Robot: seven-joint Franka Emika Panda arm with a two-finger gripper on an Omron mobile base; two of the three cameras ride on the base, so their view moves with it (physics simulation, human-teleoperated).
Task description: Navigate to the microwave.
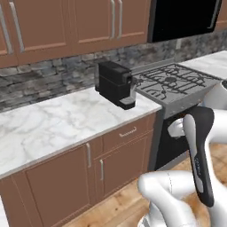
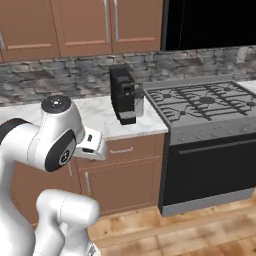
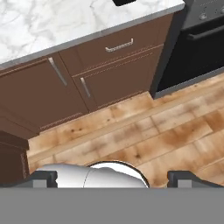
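Left base view puts the microwave (image 1: 184, 18) up high and off to the right, above the gas stove (image 1: 177, 82), while the gripper (image 3: 111, 177) points at the floor, fingers spread apart, holding nothing.

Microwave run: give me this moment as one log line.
microwave: above stove, upper right of both base views | coffee machine: on counter left of stove | gripper: open, empty, over wood floor

Marble counter (image 1: 53, 119): open surface along its left and front edge; coffee machine (image 1: 115, 83) stands at its right end, just beside the stove (image 1: 177, 82). Microwave (image 1: 184, 17) hangs over the stove, leaving a gap above the burners. Wooden floor (image 3: 144, 135) before the cabinets lies open.
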